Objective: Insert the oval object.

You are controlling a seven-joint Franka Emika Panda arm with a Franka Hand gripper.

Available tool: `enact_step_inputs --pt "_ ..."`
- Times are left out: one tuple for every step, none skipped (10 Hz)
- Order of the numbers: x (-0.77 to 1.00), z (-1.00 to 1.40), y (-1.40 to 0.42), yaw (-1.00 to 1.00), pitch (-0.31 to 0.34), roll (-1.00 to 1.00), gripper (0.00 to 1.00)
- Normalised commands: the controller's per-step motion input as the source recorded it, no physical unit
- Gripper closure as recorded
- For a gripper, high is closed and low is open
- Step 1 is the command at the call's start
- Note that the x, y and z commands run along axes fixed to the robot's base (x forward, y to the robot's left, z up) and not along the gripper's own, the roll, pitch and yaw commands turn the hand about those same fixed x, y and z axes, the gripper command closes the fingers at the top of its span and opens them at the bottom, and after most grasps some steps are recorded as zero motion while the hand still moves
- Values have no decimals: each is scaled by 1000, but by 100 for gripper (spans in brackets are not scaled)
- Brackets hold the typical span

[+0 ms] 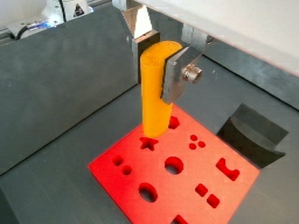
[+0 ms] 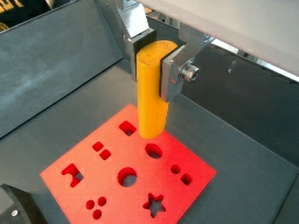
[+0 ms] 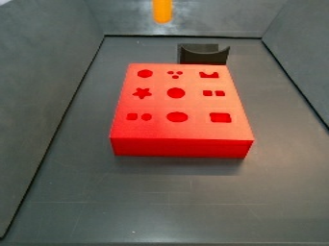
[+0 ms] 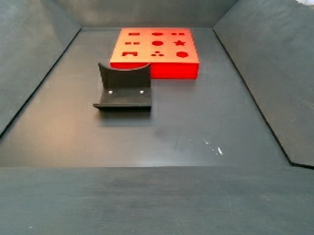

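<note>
My gripper (image 1: 158,74) is shut on the oval object (image 1: 156,96), a long orange-yellow peg that hangs upright between the silver fingers (image 1: 176,80). Both wrist views show this grip (image 2: 156,74) on the peg (image 2: 152,101). The peg is held well above the red block with shaped holes (image 1: 117,166), apart from it. In a side view only the peg's lower end (image 3: 162,10) shows, high above the block's (image 3: 180,146) far side. The gripper is out of view in the side view that shows the block (image 4: 153,70) far off.
The dark fixture (image 3: 202,53) stands on the floor just behind the red block, and also shows in the views here (image 4: 123,87) (image 1: 251,136). Grey walls enclose the dark floor (image 4: 185,138) on all sides.
</note>
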Motion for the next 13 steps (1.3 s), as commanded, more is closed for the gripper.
enact_step_inputs --pt "151 -109 -17 -226 0 0 100" --pt "411 -206 -57 -669 0 -6 100" --pt "51 -237 0 -1000 0 -14 100" --pt "0 -280 0 -1000 0 -10 100" --pt "0 -300 0 -1000 0 0 100" --pt "0 -297 0 -1000 0 -1 100" --pt "0 -289 0 -1000 0 -7 100" --pt "0 -294 0 -1000 0 -3 100" --pt "0 -300 0 -1000 0 -1 100" --pt "0 -314 0 -1000 0 -6 100" --pt "0 -314 0 -1000 0 -9 100" --pt "0 -306 0 -1000 0 -14 100" --pt "134 -280 -31 -900 0 -63 100"
